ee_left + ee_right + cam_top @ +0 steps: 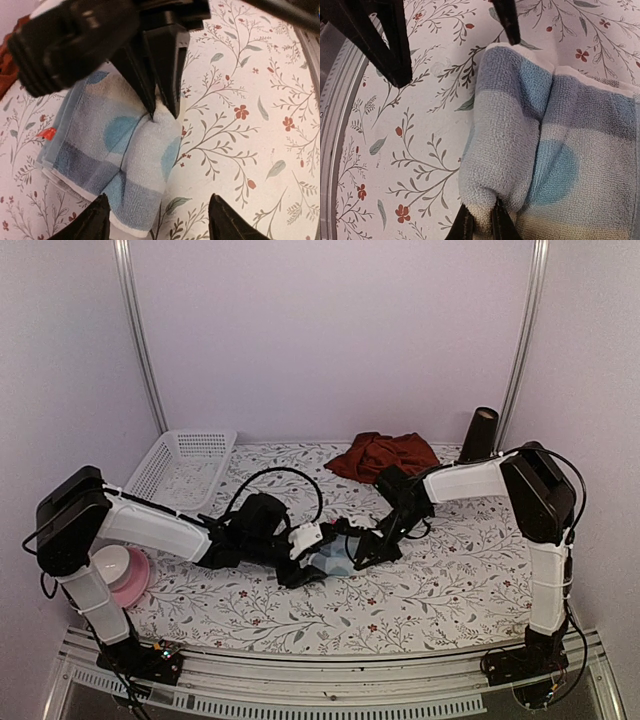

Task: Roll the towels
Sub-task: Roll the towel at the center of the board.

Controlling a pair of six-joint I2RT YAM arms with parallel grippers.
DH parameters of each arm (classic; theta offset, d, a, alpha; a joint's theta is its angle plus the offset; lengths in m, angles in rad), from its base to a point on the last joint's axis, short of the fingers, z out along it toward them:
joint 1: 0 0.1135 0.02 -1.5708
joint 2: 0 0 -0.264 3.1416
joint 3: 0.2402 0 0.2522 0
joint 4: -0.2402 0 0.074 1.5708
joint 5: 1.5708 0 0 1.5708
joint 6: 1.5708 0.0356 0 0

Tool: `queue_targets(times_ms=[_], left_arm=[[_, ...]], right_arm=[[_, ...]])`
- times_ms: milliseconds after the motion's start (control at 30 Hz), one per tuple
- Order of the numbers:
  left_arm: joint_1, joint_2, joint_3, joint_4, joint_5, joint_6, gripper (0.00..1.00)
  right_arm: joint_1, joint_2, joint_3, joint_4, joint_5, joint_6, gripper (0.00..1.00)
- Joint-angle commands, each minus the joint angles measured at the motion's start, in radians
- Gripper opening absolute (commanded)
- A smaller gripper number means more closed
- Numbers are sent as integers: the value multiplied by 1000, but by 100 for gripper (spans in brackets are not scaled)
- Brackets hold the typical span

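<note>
The checked towel (337, 560) lies at the table's middle between both grippers, partly folded over into a soft roll. In the left wrist view it (115, 150) shows blue checks and a small red tag (48, 133). My right gripper (482, 226) is shut on the far end of the rolled fold (505, 150); it shows from above in the top view (360, 552). My left gripper (160, 222) is open, its fingers (97, 220) straddling the near end of the roll without gripping it; the top view (306, 570) shows it too. The maroon towel (385, 455) lies crumpled at the back.
A white plastic basket (185, 468) stands at the back left. A pink and white bowl (120, 575) sits at the left edge. A black cylinder (480, 435) stands at the back right. The table has a floral cloth (440, 560).
</note>
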Motion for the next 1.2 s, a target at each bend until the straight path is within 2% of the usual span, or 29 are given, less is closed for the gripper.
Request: queue_targets(times_ms=[0, 300, 700, 1167], left_arm=[[-84, -21, -53, 128, -166, 154, 66], [-169, -11, -115, 274, -316, 288, 60], [-237, 52, -100, 255, -294, 395, 46], [-257, 168, -44, 273, -453, 407, 52]], right_arm=[[-28, 77, 55, -224, -133, -24, 7], [-43, 157, 126, -359, -163, -60, 8], [-42, 191, 147, -416, -160, -91, 9], [-42, 208, 150, -434, -141, -104, 10]])
